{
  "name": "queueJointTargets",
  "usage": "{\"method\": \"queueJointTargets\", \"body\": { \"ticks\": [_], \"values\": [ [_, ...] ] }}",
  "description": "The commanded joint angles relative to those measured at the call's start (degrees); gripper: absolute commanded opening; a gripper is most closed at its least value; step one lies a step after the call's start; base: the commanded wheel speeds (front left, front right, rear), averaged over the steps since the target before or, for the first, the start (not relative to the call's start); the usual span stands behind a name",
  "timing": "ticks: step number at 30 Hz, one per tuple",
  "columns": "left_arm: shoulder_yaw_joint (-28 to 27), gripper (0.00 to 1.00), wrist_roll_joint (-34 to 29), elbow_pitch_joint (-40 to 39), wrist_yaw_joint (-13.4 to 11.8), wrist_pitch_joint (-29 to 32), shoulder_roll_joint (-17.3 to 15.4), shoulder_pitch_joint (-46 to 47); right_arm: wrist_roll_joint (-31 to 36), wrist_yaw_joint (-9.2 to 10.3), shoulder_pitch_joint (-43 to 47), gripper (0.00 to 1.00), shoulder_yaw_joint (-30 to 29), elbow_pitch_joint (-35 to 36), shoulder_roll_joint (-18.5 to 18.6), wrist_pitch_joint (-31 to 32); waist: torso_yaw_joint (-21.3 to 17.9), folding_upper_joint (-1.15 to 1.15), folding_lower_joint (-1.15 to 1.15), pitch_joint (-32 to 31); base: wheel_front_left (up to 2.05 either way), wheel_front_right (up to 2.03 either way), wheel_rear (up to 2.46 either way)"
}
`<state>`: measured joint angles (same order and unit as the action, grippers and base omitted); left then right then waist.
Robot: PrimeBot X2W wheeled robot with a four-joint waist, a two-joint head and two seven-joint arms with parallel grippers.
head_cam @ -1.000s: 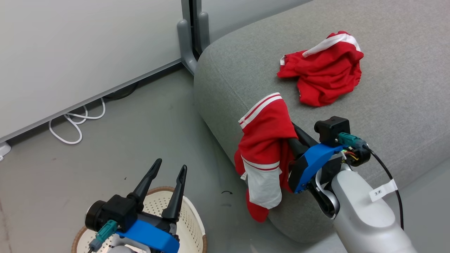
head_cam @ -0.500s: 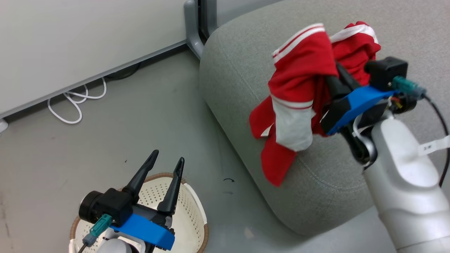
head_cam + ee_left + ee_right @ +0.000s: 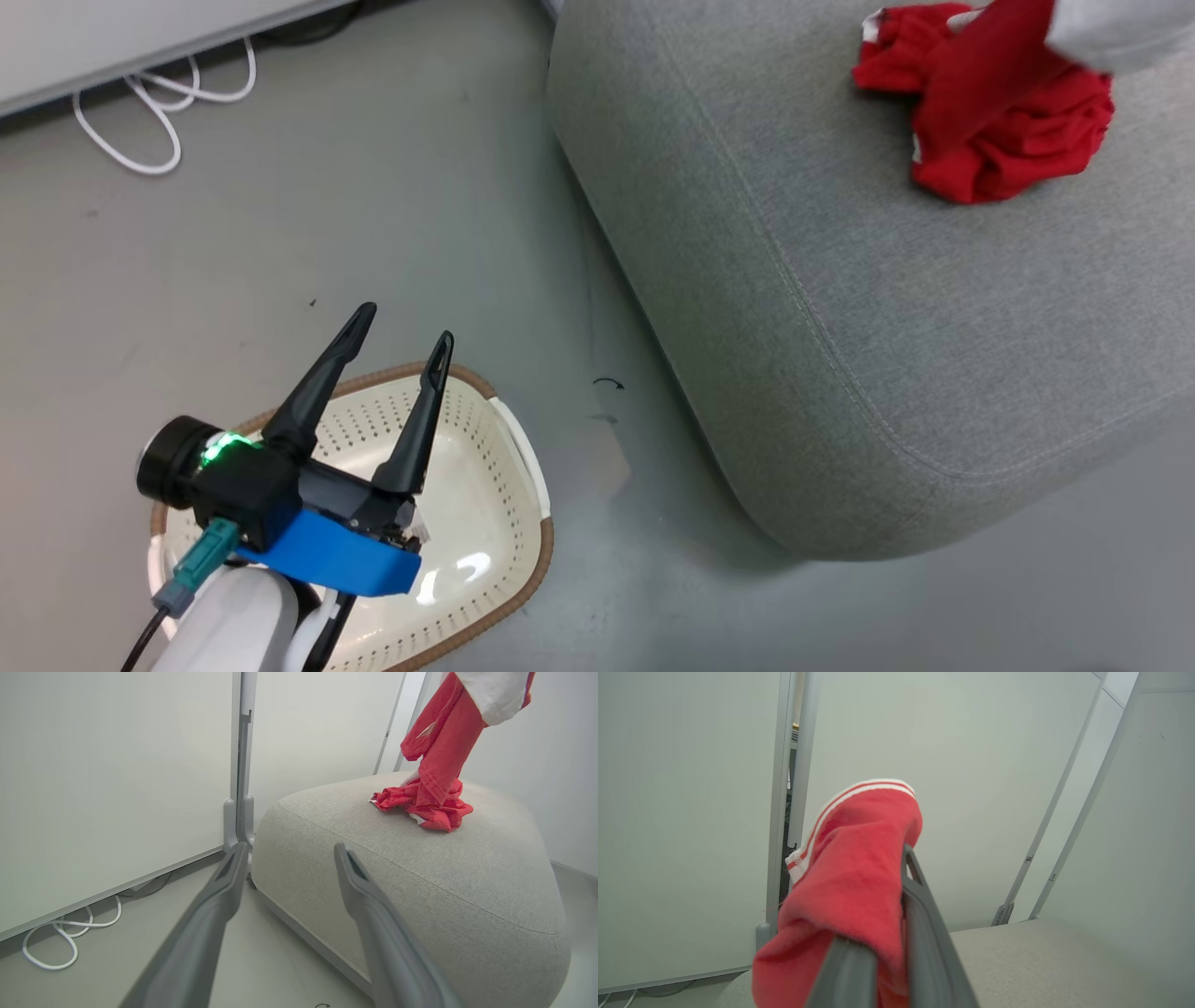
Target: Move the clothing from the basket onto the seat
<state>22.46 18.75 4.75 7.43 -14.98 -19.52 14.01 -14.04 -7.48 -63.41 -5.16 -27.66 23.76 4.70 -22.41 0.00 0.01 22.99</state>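
- The left arm's pale forearm enters at the lower left of the head view. It holds the left gripper [image 3: 404, 323] above the cream-white oval plastic basket [image 3: 476, 439], which has perforated sides and a brown woven-look rim. The basket stands on the grey floor [image 3: 373, 187], near the seat.
- Its two long dark fingers [image 3: 322, 378] are spread wide with nothing between them. They point up and away over the basket's far rim, toward the rounded near side of the large light grey fabric seat [image 3: 840, 327].
- The right arm is held high above the seat, and its wrist view looks across the cushion at pale wall panels [image 3: 971, 765].
- The right gripper [image 3: 900, 868] is pinched tight on a soft bright red garment with white stripes [image 3: 850, 877]. The cloth folds over the fingertips and drapes down one finger.
- In the left wrist view that garment hangs over the seat as a long red tail with a white panel at its top.
- A second red garment [image 3: 434, 812] lies crumpled on the seat's top, well apart from the basket. The hanging tail comes down to it, but I can't tell whether they touch.
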Motion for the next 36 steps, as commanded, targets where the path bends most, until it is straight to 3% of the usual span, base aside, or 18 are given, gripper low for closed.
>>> {"method": "queueJointTargets", "body": {
  "ticks": [1,9,20,21,22,23,24,36],
  "values": [
    [-0.4,1.0,-0.4,-0.6,0.1,0.2,-0.7,1.4,0.5,-0.02,-1.3,0.0,-1.7,0.2,1.0,0.1,1.1,0.0,-0.01,3.5,0.0,0.0,0.0],
    [-0.9,1.0,-1.1,-4.1,-0.1,1.7,-3.2,3.3,2.4,-0.02,1.2,0.0,-8.3,-2.7,1.1,-0.2,1.7,0.0,-0.01,9.5,0.0,0.0,0.0],
    [-0.5,1.0,-2.8,-8.8,-0.3,3.1,-5.3,6.3,5.1,-0.02,5.1,0.0,-13.8,-17.6,-3.3,-4.6,2.6,0.0,-0.01,15.5,0.0,0.0,0.0],
    [-0.6,1.0,-2.8,-9.0,-0.3,3.1,-5.5,6.4,5.6,-0.02,4.9,0.04,-13.9,-18.7,-3.5,-5.0,2.6,0.0,-0.01,15.6,0.0,0.0,0.0],
    [-0.5,1.0,-2.8,-9.1,-0.3,3.1,-5.5,6.3,6.0,-0.02,4.7,0.21,-13.9,-19.8,-3.7,-5.5,2.6,0.0,-0.01,15.6,0.0,0.0,0.0],
    [-0.5,1.0,-2.7,-9.1,-0.4,3.1,-5.6,6.3,6.4,-0.02,4.6,0.45,-13.9,-20.9,-3.9,-6.1,2.7,0.0,-0.01,15.6,0.0,0.0,0.0],
    [-0.5,1.0,-2.6,-9.0,-0.4,3.0,-5.6,6.1,6.9,-0.02,4.4,1.0,-13.8,-21.9,-4.0,-6.4,2.8,0.0,-0.01,15.4,0.0,0.0,0.0],
    [0.4,1.0,-0.9,-5.7,-0.8,1.2,-3.1,4.2,10.7,-0.02,5.0,1.0,-12.9,-28.1,-3.6,-9.0,4.4,0.0,-0.01,9.4,0.0,0.0,0.0]
  ]
}}
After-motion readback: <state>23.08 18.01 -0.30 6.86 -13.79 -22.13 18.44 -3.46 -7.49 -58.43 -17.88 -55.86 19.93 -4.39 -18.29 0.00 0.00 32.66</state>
